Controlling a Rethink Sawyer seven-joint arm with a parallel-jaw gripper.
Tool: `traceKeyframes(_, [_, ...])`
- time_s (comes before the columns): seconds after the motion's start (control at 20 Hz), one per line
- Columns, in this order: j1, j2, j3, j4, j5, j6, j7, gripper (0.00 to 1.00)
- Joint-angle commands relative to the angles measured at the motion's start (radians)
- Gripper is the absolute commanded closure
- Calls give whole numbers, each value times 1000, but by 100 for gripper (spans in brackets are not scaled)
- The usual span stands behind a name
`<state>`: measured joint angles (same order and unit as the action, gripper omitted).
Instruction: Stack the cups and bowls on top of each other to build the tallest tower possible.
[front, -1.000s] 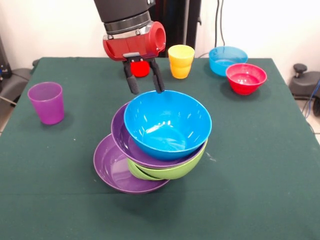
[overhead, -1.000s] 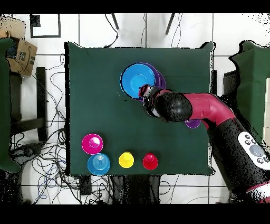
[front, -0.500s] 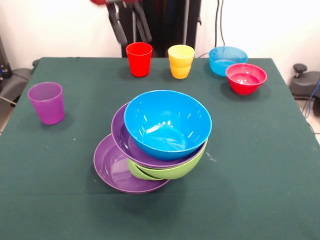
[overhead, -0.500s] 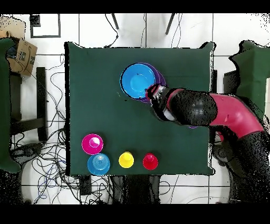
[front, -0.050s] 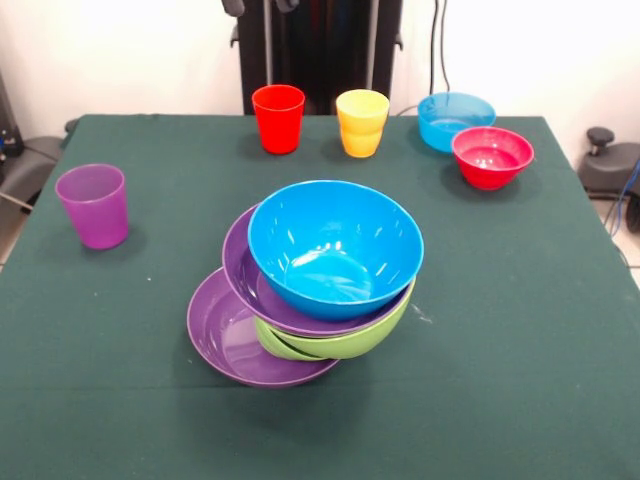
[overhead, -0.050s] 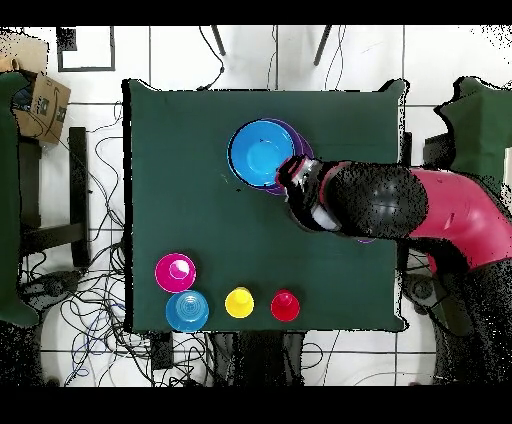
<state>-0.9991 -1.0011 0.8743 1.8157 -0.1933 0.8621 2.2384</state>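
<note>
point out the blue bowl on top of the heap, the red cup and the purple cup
blue bowl (front, -0.050s: 335, 255), front view, on its inner wall near the bottom
red cup (front, -0.050s: 278, 122), front view, on the outer side wall
purple cup (front, -0.050s: 94, 210), front view, on the outer side wall

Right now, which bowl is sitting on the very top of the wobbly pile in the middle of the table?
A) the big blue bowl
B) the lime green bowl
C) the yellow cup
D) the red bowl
A: the big blue bowl rests highest on the pile, above a purple bowl, the lime green bowl and another purple bowl, while the red bowl and the yellow cup stand apart near the table's far edge.
</note>
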Motion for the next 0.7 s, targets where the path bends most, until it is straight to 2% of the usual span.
traceKeyframes(0.05, [22, 47, -3, 55, -39, -11, -121, 0])
traceKeyframes(0.2, [-1, 80, -6, 92, -67, -71, -135, 0])
traceKeyframes(0.4, [-41, 177, -21, 117, -134, -172, -178, 0])
traceKeyframes(0.55, [-82, 218, -19, 141, -167, -211, -207, 0])
traceKeyframes(0.7, [-136, 225, 4, 180, -187, -220, -232, 0])
